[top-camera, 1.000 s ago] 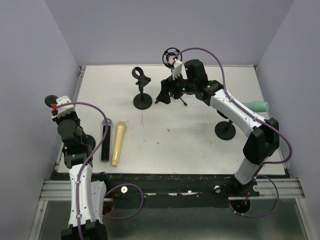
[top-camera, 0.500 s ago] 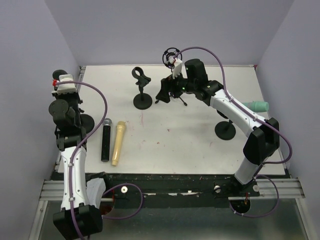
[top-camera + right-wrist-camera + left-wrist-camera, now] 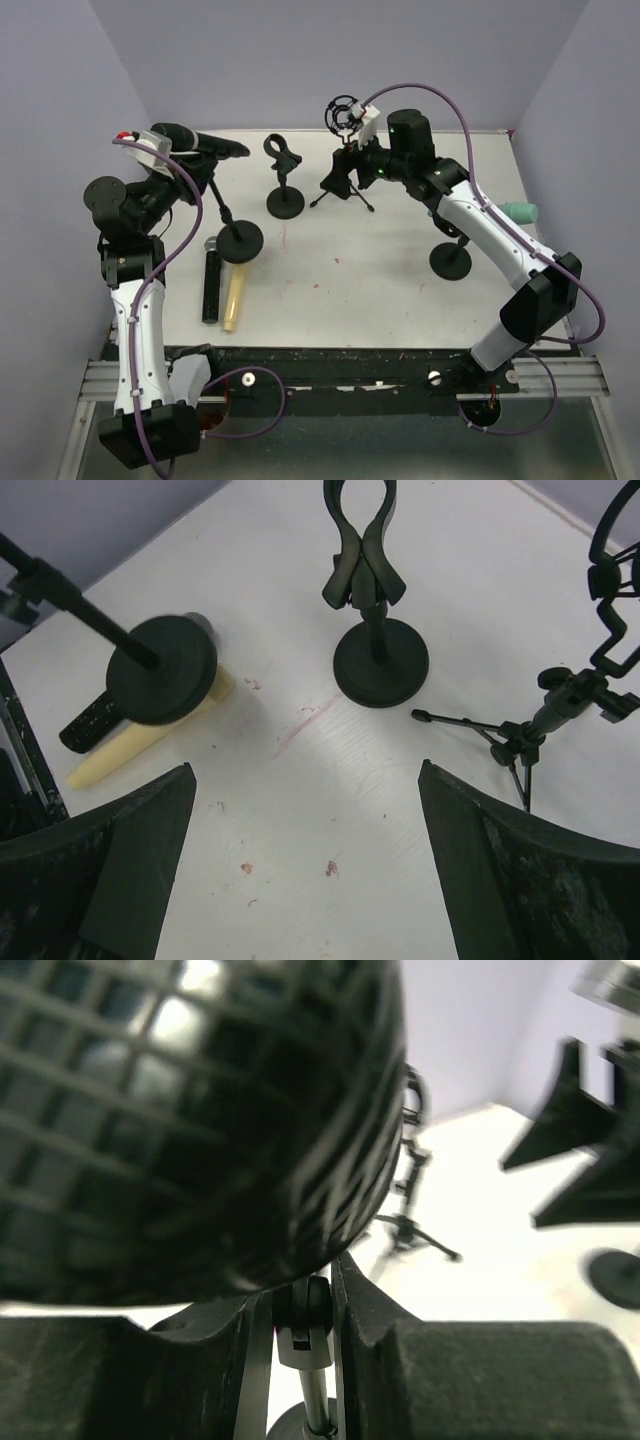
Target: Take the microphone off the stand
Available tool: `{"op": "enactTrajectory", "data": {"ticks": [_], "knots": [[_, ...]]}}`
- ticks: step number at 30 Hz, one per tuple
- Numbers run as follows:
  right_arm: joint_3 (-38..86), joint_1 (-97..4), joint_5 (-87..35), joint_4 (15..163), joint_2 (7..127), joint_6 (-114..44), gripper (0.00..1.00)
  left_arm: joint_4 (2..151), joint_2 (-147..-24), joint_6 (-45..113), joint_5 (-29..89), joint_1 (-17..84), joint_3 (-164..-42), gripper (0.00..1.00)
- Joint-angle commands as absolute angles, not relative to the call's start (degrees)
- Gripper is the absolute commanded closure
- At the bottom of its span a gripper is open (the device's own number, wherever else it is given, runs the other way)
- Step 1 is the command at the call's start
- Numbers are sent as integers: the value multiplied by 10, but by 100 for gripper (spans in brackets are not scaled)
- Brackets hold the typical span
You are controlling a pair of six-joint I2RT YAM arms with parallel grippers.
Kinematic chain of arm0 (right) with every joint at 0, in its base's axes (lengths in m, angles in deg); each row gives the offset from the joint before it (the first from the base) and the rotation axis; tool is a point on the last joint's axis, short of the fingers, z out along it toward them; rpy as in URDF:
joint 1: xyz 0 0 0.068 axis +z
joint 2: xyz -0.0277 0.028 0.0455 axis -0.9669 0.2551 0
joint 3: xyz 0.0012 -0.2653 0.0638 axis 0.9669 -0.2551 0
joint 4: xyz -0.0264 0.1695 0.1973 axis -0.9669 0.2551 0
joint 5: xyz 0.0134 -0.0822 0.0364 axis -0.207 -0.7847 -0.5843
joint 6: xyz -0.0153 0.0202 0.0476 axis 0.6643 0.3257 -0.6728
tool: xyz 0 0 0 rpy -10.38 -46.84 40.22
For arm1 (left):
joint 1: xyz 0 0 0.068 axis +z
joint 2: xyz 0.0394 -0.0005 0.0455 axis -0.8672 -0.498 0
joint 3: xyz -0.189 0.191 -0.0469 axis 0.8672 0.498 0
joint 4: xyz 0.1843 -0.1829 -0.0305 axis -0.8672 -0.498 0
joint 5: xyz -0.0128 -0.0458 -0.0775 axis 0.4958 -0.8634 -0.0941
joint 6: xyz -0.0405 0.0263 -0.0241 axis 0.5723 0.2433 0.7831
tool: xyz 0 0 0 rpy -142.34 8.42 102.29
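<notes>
While the table [image 3: 400, 290] is carrying the rest of the equipment, the left arm is holding one stand [image 3: 222, 208] aloft and tilted. Its round base [image 3: 160, 668] is hanging over the gold microphone [image 3: 233, 295] and the dark microphone [image 3: 209, 290] lying at the left. The black microphone [image 3: 215, 146] is lying roughly level across the top of that stand, apparently seated in its clip, which would explain why the assembly is hanging as one piece. The left gripper [image 3: 300, 1310] is pinching narrowly just beneath the grille head, and its pads appear to be bearing on the stand's clip joint, not the microphone body. The right gripper [image 3: 305, 775] is hovering mid-table with jaws spread wide, gripping nothing. It is presumably being kept free to steady the stand so the microphone can be drawn clear. Separation is judged not yet done.
</notes>
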State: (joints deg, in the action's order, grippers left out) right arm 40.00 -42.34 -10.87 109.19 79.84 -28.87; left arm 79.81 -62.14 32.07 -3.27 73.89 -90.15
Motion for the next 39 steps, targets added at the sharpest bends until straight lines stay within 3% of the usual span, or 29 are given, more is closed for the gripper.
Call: {"op": "enactTrajectory", "data": {"ticks": [1, 12, 21, 28, 29, 30, 33, 35, 39], "knots": [[419, -439, -123, 1145, 765, -253, 0, 838, -626, 410, -210, 708, -914, 100], [359, -457, -130, 1242, 681, -137, 0, 923, -709, 359, -238, 461, -883, 100], [316, -468, -172, 1296, 653, -62, 0, 1030, -797, 348, -248, 425, -861, 100], [334, -469, -84, 1354, 642, -1, 0, 1033, -808, 298, -250, 418, -821, 99], [330, -469, -64, 1364, 642, 14, 0, 1024, -805, 290, -248, 416, -816, 88], [329, -469, -48, 1371, 641, 27, 0, 1006, -802, 279, -244, 415, -813, 69], [325, -468, 4, 1372, 642, 50, 0, 938, -789, 265, -181, 412, -813, 27], [333, -468, 39, 1365, 647, 63, 0, 902, -772, 239, -155, 412, -810, 15], [371, -468, 93, 1338, 669, 84, 0, 814, -731, 173, -137, 412, -807, 8]]}}
